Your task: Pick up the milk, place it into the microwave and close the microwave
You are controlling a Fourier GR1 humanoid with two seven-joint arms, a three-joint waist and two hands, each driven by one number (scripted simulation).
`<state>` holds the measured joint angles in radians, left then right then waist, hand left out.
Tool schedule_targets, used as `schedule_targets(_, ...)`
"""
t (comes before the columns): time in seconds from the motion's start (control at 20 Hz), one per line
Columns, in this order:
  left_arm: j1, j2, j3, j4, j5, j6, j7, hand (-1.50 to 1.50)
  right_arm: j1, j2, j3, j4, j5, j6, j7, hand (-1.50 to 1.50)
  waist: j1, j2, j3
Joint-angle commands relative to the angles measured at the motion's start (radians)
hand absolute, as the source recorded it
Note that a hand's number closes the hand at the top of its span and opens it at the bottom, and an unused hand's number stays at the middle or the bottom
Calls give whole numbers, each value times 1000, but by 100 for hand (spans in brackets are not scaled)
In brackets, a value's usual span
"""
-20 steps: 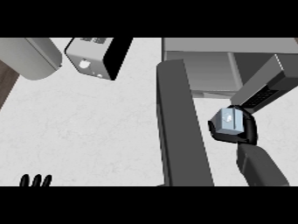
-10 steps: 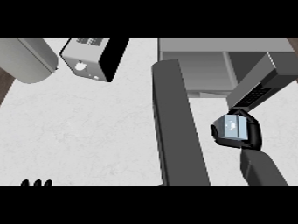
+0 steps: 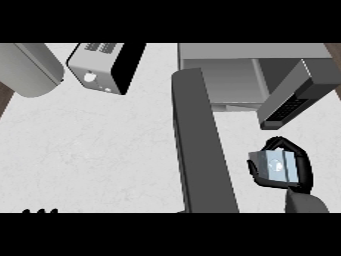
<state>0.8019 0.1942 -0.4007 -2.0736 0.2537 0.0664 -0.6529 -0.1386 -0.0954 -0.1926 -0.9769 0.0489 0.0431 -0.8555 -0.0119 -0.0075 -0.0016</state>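
My right hand [image 3: 300, 169] is curled round the milk carton [image 3: 276, 165], a small white and blue box, held at the lower right in front of the microwave [image 3: 239, 75]. The microwave stands at the back right with its cavity showing. Its dark door [image 3: 201, 145] swings out toward me, just left of the held carton. Only the fingertips of my left hand [image 3: 40, 211] show at the lower left edge, pointing up.
A toaster [image 3: 103, 67] stands at the back left of the white counter [image 3: 84, 150]. A pale grey rounded object [image 3: 25, 67] lies at the far left corner. A dark slanted panel with buttons [image 3: 298, 97] sits right of the cavity.
The view has shifted, so the microwave and toaster sit very slightly further left. My right hand with the milk carton now shows lower in the view, further from the cavity.
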Motion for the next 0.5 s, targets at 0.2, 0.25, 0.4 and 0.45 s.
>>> schedule_targets(0.2, 70, 22, 20, 42, 30, -45, -97, -150, 126, 83, 62, -349, -173, 159, 221, 150, 11, 0, 0)
schedule_targets(0.25, -41, -28, 0, 101, -14, 10, -51, -150, 152, 93, 105, -341, -156, 128, 186, 150, 9, 5, 1)
schedule_targets(0.4, 38, 41, 53, 20, 56, -25, -37, -150, 106, 94, 132, -417, -160, 36, 305, 150, 17, 5, 1)
schedule_targets(0.45, 42, 51, 57, 52, 61, -62, -85, -150, 77, 93, 106, -406, -119, -4, 285, 150, 19, 5, 1)
